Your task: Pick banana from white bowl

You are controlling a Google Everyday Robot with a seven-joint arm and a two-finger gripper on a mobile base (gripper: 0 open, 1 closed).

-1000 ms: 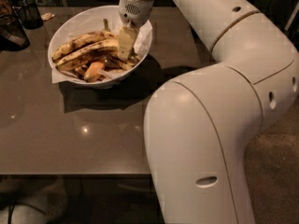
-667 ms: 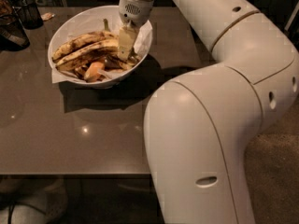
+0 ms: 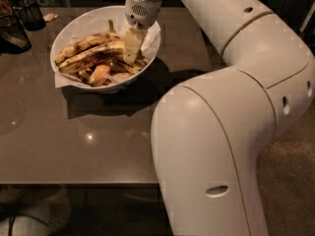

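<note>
Camera view: claw (image 3: pixel 132 47) lowered into glossy round white bowl (image 3: pixel 74 19) on smooth grey worktop (image 3: pixel 74 141), at right end of long, curved, brown-blotched banana (image 3: pixel 93 54) lying inside; grasp cannot be told.

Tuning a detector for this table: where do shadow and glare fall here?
Camera view: the white bowl throws a dark shadow on the table toward the arm; small bright glints dot the tabletop nearer the camera; the gripper, down in the bowl's right side at one end of the banana, is well lit.
</note>
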